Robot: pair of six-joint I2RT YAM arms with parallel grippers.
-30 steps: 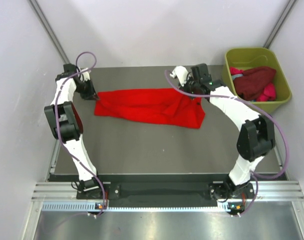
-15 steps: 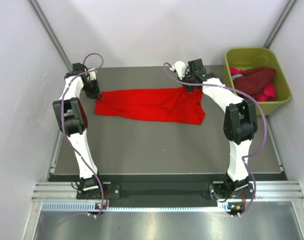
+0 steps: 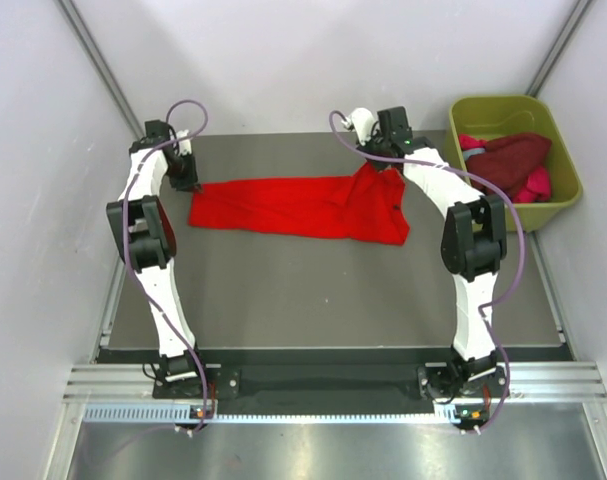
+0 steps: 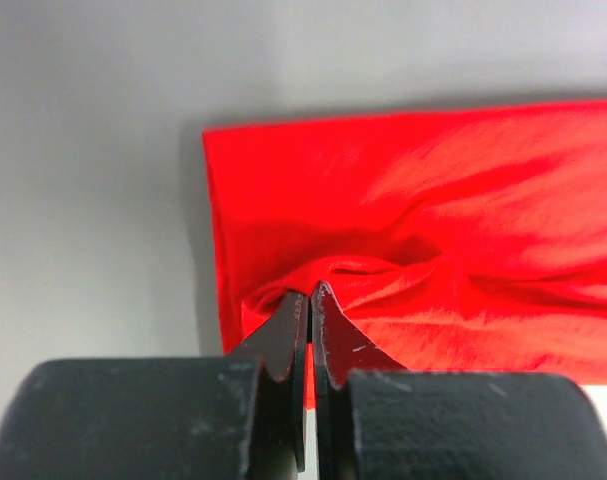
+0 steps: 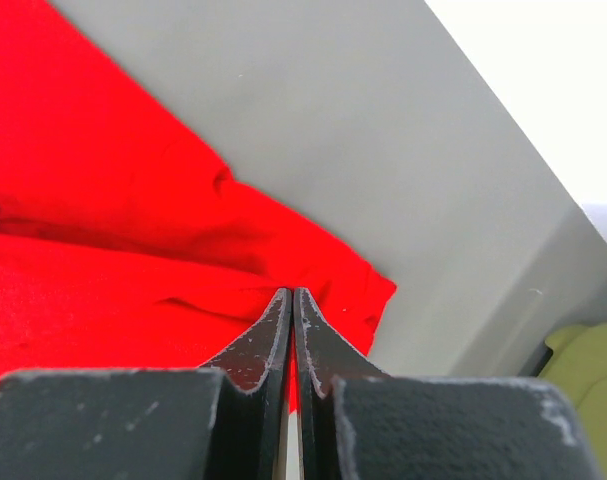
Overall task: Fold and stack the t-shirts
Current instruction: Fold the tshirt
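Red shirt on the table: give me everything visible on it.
The bright red t-shirt is soft, plain cloth, lying as a long wrinkled band across the far part of the dark table, bulkier at its right end. The left gripper is shut on its left edge, bunching cloth at the tips; the right gripper is shut near its right end, lifting a small peak. It lies clear of the green tub.
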